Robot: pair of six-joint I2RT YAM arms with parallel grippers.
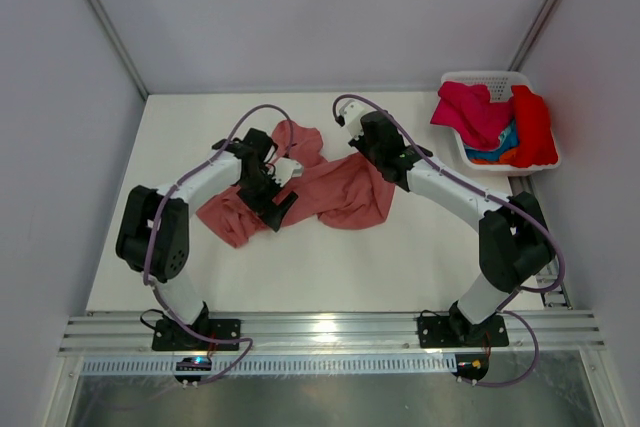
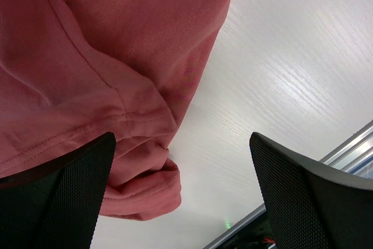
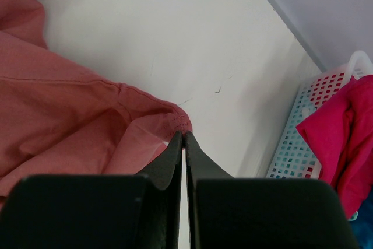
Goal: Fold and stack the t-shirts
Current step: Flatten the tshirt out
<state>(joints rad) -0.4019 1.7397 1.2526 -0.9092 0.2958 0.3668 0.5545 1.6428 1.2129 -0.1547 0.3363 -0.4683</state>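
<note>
Presently the left claw [image 2: 182, 144] gapes wide over the salmon t-shirt [image 1: 345, 197], while the right claw [image 3: 184, 137] pinches its hem.

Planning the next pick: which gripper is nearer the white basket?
Right. The right gripper pinches the salmon t-shirt at its edge toward the white basket; the left gripper hangs open over its far side.

Bare white table top [image 1: 330, 267] lies open between the crumpled salmon-pink cotton t-shirt [image 1: 345, 197] and the near aluminium rail [image 1: 330, 332], and behind that shirt up to the grey rear wall [image 1: 330, 17].

Obstacles: the white plastic basket [image 1: 497, 82] in the right rear corner, heaped with bright shirts [image 1: 475, 112]. The grey side walls [image 1: 60, 147] bound both flanks.
</note>
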